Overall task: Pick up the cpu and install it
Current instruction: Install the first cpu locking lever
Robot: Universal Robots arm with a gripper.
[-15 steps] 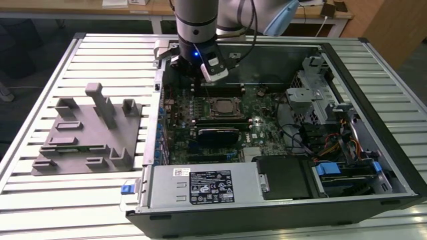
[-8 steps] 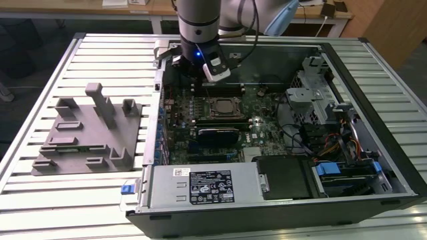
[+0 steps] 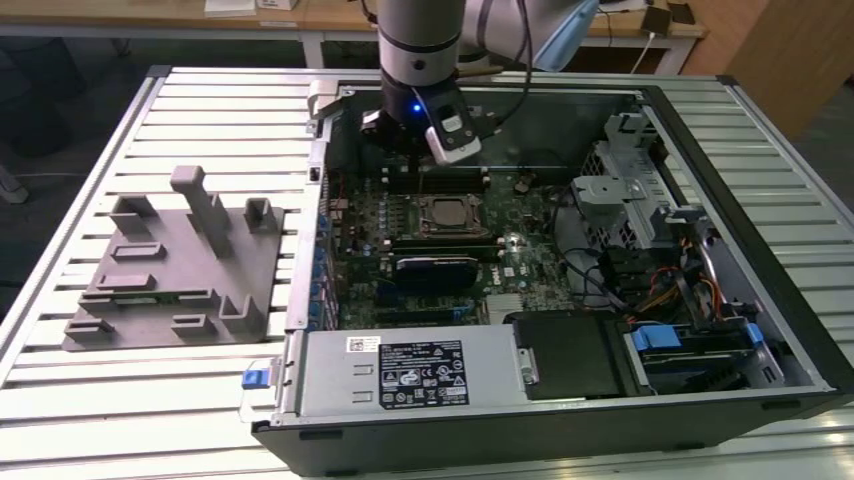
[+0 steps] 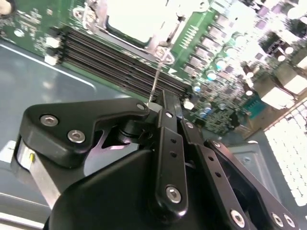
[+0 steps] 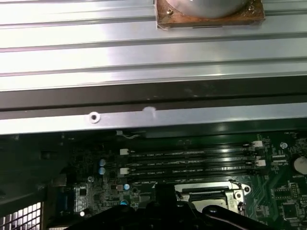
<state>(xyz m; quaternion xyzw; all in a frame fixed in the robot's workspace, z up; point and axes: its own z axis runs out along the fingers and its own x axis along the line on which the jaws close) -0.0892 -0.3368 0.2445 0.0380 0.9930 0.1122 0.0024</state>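
The chip sits in its socket at the middle of the green board, inside the open computer case; in the second wrist view its pale top lies within the metal frame. So placement looks done, judging by how it lies. A thin wire lever stands up beside the socket, which suggests the latch is not yet locked. The tool hangs over the board at about twelve o'clock from the socket, apart from the chip. It is clenched shut. The grey tray rests on the counter at nine o'clock from the case.
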